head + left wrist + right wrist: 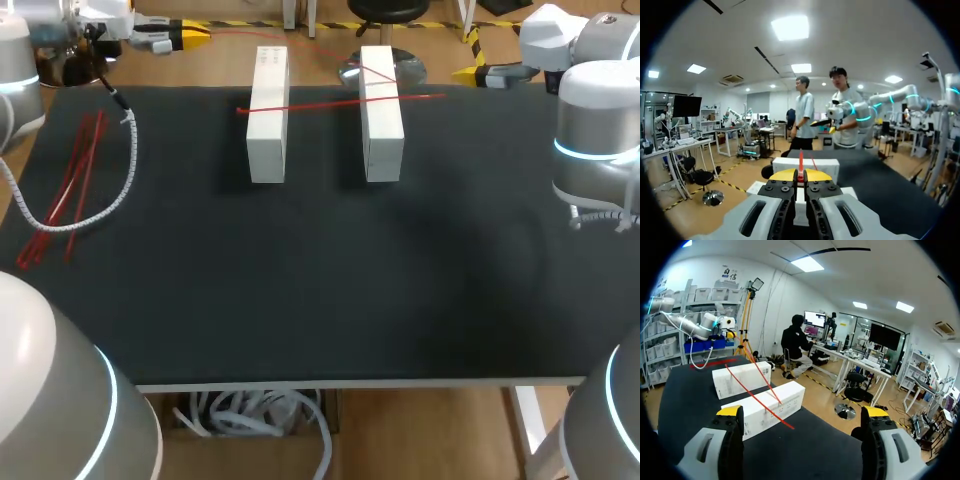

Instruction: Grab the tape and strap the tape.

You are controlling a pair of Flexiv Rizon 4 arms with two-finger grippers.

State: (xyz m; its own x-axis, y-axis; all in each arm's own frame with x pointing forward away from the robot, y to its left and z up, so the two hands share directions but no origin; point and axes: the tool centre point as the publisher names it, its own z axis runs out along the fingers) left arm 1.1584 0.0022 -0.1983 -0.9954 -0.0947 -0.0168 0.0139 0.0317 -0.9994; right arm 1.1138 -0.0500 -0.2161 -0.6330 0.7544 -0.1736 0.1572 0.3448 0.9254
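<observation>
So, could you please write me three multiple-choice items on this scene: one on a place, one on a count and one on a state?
1. Where does the long red strap lie?
A. Flat on the mat in front of the blocks.
B. Across the tops of both white blocks.
C. Wound round one block only.

2. How many white blocks stand on the table?
A. One.
B. Two.
C. Four.

3. In what state is the right tool?
A. Open, holding nothing.
B. Shut on a block.
C. Shut on a strap.

Answers: 1 B, as the head view shows the strap spanning both blocks; 2 B, as only those two stand there; 3 A, as its fingers stand wide apart with nothing between them.
</observation>
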